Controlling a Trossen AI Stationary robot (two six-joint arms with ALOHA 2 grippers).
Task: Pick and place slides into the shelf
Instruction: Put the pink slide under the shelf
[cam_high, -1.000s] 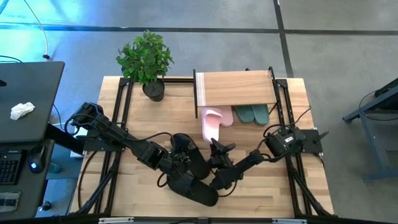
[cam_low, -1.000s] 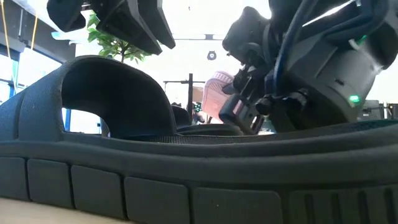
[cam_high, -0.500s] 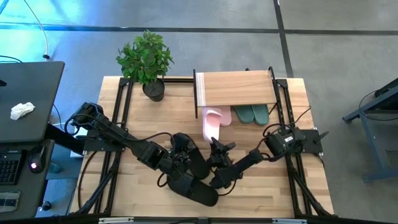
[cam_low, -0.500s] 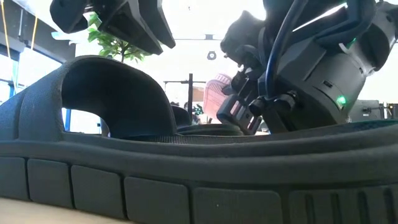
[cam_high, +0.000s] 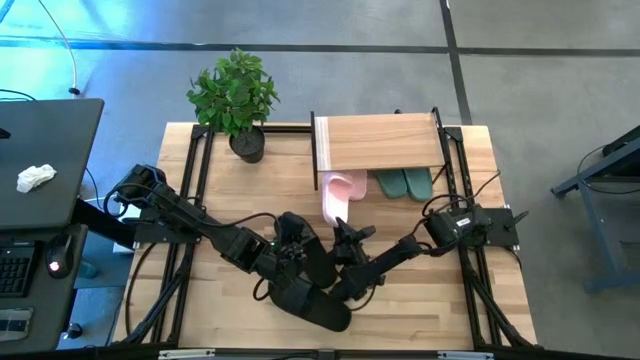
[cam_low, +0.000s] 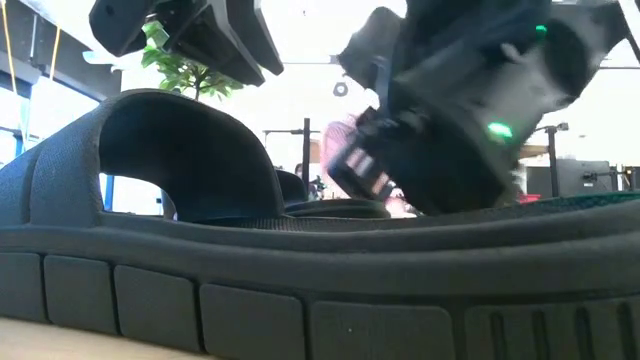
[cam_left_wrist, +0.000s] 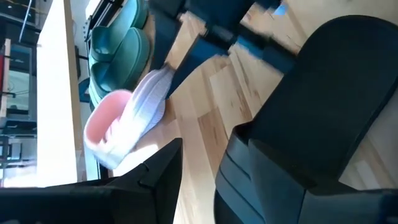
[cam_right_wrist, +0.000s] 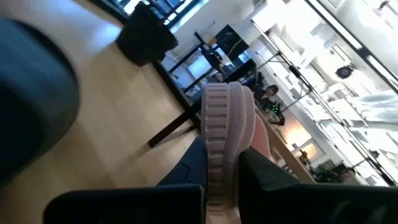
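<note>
The shelf (cam_high: 380, 143) stands at the table's far edge. Two teal slides (cam_high: 405, 183) and one pink slide (cam_high: 353, 183) lie under it. My right gripper (cam_high: 342, 230) is shut on the other pink slide (cam_high: 333, 203), just in front of the shelf's left end. Two black slides lie on the table's near half, one (cam_high: 300, 250) beside the other (cam_high: 315, 305); the low view looks right at the near one (cam_low: 200, 200). My left gripper (cam_high: 283, 250) is open above the farther black slide (cam_left_wrist: 336, 106), apart from it. My right gripper pinches the pink slide's near end (cam_right_wrist: 219, 155) between its two fingers (cam_right_wrist: 186, 171), coming level from the table's near right. The slide stands on its edge, ribbed sole (cam_left_wrist: 146, 112) showing, and points toward the shelf. Whether it touches the table cannot be told.
A potted plant (cam_high: 238, 100) stands at the far left corner beside the shelf. Black rails (cam_high: 190, 190) run along both table sides. A side desk with a keyboard and mouse sits left of the table. Bare wood (cam_high: 260, 190) lies left of the held slide.
My right gripper has carried the pink slide a little toward the table's left and the shelf, and its wrist has turned over in the low view. The left arm and the black slides have stayed in place.
</note>
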